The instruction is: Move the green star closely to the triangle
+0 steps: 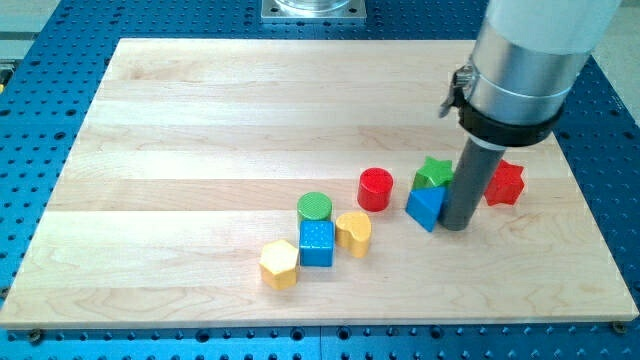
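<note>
The green star (433, 172) sits right of the board's middle, touching the blue triangle (426, 207) just below it. My tip (457, 226) rests on the board right beside the triangle's right edge and just below and right of the star. The rod hides part of the star's right side.
A red star (505, 184) lies right of the rod. A red cylinder (376, 189) stands left of the green star. Further left are a green cylinder (314, 208), a blue cube (317, 243), a yellow heart (353, 232) and a yellow hexagon (279, 264). The wooden board (200, 120) lies on a blue perforated table.
</note>
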